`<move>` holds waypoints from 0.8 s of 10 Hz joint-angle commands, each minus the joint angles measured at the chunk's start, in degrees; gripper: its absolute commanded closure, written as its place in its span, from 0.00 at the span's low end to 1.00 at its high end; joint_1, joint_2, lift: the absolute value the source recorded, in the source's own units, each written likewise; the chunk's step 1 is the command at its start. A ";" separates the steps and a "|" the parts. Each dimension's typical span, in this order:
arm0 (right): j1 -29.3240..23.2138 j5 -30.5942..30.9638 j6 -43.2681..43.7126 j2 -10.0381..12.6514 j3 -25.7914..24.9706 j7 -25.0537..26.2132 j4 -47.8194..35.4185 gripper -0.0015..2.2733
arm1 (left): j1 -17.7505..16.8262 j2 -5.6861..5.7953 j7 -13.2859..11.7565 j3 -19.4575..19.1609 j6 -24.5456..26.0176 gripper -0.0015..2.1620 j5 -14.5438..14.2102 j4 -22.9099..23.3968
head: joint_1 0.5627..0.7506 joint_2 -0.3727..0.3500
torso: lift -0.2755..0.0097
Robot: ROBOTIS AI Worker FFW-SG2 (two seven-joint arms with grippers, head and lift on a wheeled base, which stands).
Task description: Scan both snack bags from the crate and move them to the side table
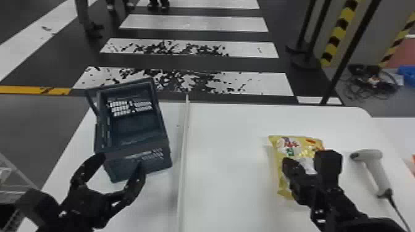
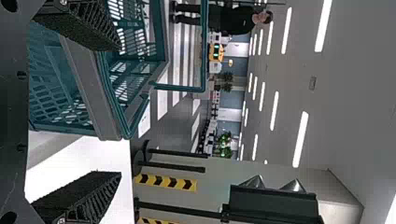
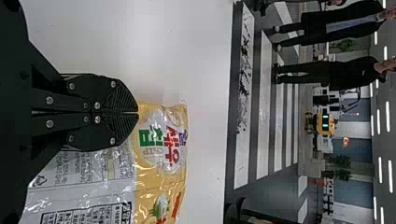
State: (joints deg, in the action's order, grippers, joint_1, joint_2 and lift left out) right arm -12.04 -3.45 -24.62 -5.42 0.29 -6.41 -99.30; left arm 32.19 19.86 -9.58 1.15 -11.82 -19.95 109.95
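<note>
In the head view my left gripper (image 1: 122,163) stands open by the near end of the dark crate (image 1: 136,160). The left wrist view has this gripper (image 2: 120,111) with its fingers wide apart, the teal crate (image 2: 91,88) close by. A yellow snack bag (image 1: 282,182) lies on the right half of the white table, partly covered by my right gripper (image 1: 291,168). Seen from the right wrist, the gripper (image 3: 137,112) is shut on the snack bag (image 3: 161,140) near one side edge. The pale handheld scanner (image 1: 376,172) rests to the right of the bag.
A raised white divider (image 1: 184,138) runs along the table between crate and bag. The scanner's cable trails toward the near right. Beyond the table's right edge is another white surface (image 1: 390,126), with a bit of something orange (image 1: 413,162) at the view's edge.
</note>
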 commanded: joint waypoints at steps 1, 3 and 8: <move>-0.97 -0.16 -1.01 0.06 0.67 -0.36 -3.45 0.94 | -0.03 0.00 0.00 -0.01 0.00 0.02 0.00 0.09 | 0.70 0.52 | 0.62; -2.99 -0.51 -3.29 0.06 0.67 -1.06 -10.74 0.94 | 0.06 0.00 0.00 -0.01 0.00 0.02 0.00 0.00 | 0.70 0.54 | 0.62; -7.56 0.55 -5.23 -1.26 -5.65 -0.18 -19.62 0.59 | 0.06 -0.09 0.00 -0.10 0.00 0.02 0.00 -0.09 | 0.70 0.51 | 0.62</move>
State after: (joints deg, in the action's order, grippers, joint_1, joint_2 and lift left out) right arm -19.08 -2.96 -29.82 -6.53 -4.48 -6.57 -118.46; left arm 32.26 19.77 -9.58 1.05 -11.81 -19.95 109.84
